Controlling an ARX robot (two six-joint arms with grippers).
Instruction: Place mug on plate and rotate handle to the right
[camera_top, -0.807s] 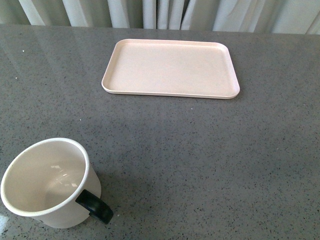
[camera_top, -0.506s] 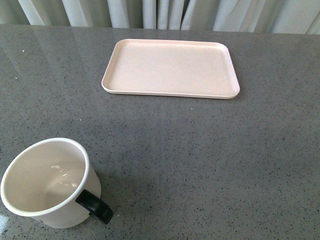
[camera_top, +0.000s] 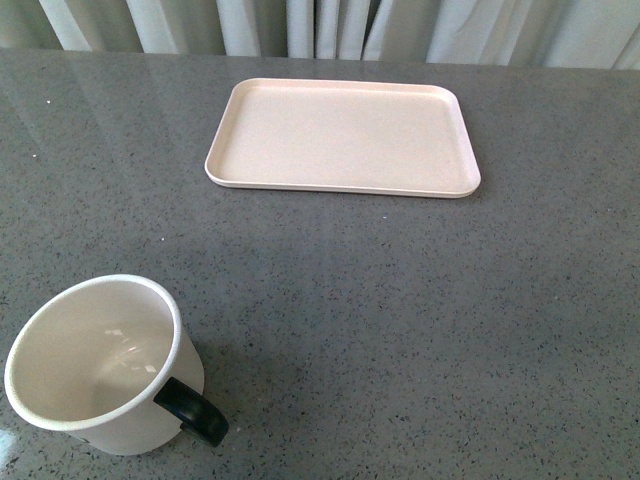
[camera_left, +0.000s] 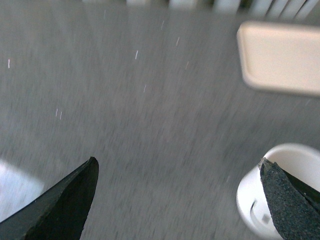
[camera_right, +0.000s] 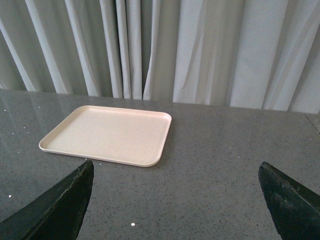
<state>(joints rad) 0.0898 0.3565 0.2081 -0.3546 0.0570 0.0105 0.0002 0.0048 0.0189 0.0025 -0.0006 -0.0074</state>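
The white mug (camera_top: 100, 365) stands upright on the grey table at the near left of the front view, cream interior showing, its black handle (camera_top: 192, 412) pointing to the near right. The pale pink plate (camera_top: 343, 136) lies empty at the far middle. No gripper shows in the front view. In the blurred left wrist view my left gripper (camera_left: 177, 175) is open over bare table, with the mug (camera_left: 280, 190) partly behind one fingertip (camera_left: 285, 200) and the plate (camera_left: 280, 57) farther off. My right gripper (camera_right: 175, 182) is open above the table, the plate (camera_right: 110, 134) beyond it.
Pale curtains (camera_top: 320, 25) hang behind the table's far edge and also show in the right wrist view (camera_right: 200, 50). Grey speckled tabletop (camera_top: 420, 320) lies between the mug and the plate.
The front view has shifted very slightly. The mug and the plate stand where they were.
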